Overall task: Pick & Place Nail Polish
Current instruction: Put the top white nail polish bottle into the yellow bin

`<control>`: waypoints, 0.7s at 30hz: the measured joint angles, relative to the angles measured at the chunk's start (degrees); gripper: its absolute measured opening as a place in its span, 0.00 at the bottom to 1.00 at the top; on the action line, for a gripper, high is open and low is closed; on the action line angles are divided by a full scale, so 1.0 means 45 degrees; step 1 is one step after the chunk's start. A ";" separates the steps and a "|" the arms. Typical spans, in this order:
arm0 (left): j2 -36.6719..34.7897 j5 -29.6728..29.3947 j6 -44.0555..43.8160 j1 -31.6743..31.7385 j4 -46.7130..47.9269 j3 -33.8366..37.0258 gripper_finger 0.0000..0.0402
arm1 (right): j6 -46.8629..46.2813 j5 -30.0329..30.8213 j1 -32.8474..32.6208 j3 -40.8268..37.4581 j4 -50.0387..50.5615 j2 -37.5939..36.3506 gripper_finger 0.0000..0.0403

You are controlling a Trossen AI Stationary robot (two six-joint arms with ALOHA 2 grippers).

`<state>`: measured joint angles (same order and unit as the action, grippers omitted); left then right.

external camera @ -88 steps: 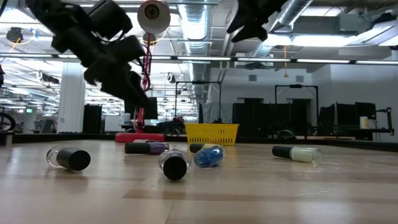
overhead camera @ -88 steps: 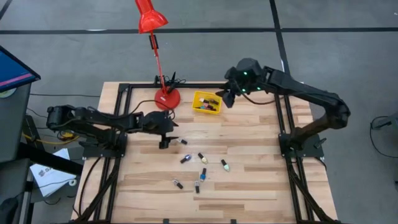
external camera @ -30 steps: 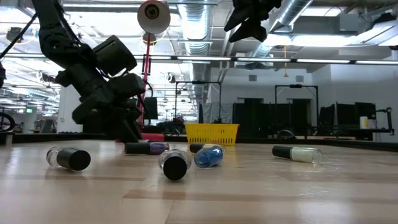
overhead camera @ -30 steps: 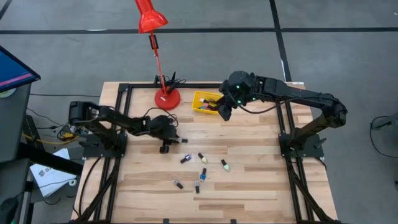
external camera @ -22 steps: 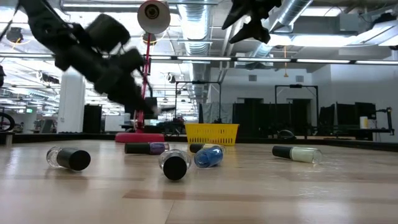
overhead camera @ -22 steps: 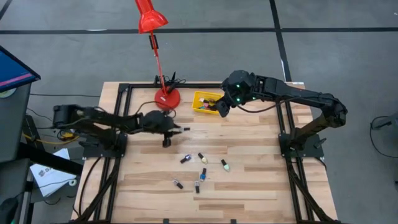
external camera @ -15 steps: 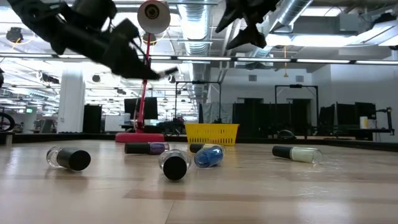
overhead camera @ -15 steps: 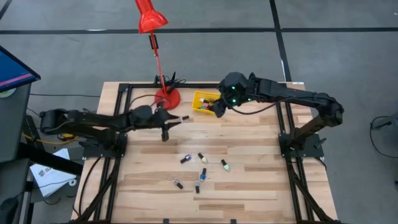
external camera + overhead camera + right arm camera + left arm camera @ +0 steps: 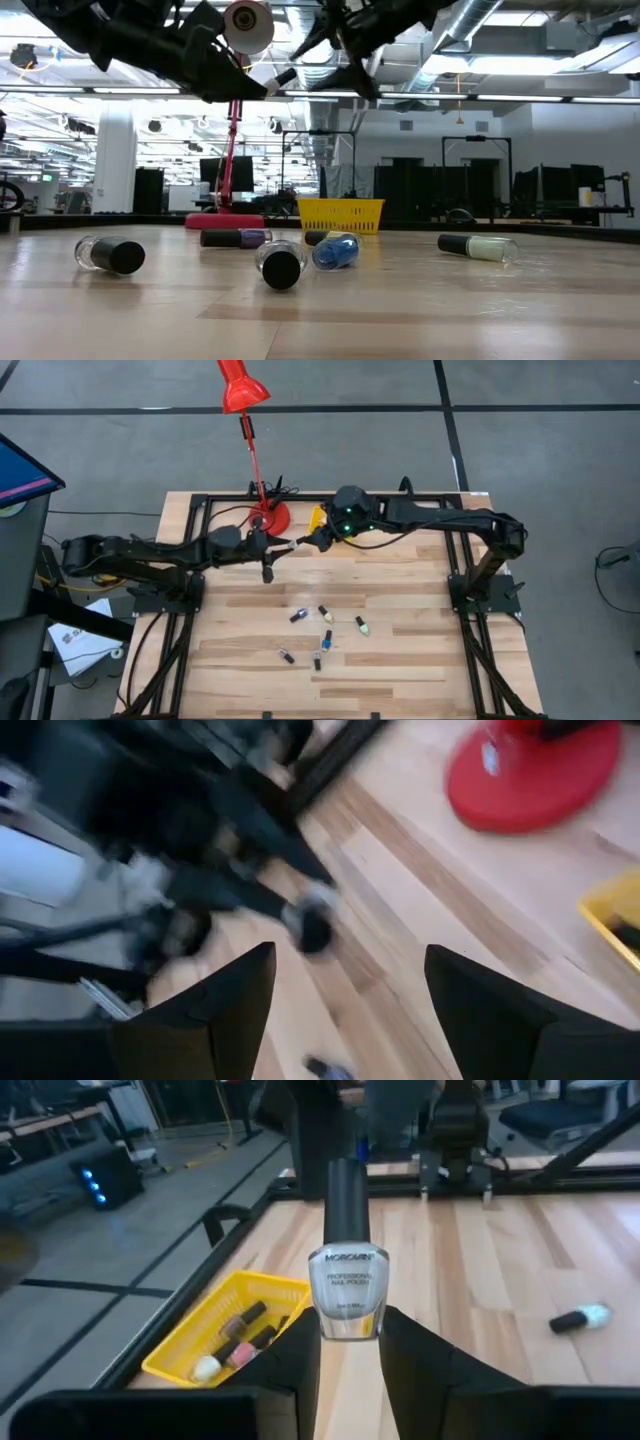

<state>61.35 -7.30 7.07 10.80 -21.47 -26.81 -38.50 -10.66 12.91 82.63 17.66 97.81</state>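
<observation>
From above, the left claw [image 9: 281, 546] and right claw [image 9: 313, 541] meet beside the yellow bin [image 9: 317, 517]. Left wrist: fingers pinch a bottle [image 9: 347, 1285] upright. Right wrist: fingers wide apart. Line up first, then grab gently.

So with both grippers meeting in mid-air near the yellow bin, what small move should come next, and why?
Probably the right gripper eases forward onto the cap. The left gripper holds a nail polish bottle cap-outward above the table, and the right one faces it, open, beside the yellow bin.
</observation>
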 joint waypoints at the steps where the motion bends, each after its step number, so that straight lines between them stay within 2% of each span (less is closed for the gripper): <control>1: 0.0066 -0.0110 0.0052 -0.0004 0.0055 0.0000 0.20 | -0.0050 -0.0009 -0.0005 0.0034 -0.0180 0.0016 0.62; 21: 0.0590 -0.0186 0.0442 -0.0004 -0.0022 -0.0010 0.13 | -0.0469 0.0049 0.0155 0.0014 -0.0384 0.0225 0.62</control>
<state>64.01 -8.14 9.06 10.79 -21.57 -26.85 -40.61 -10.44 13.61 82.70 15.93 98.83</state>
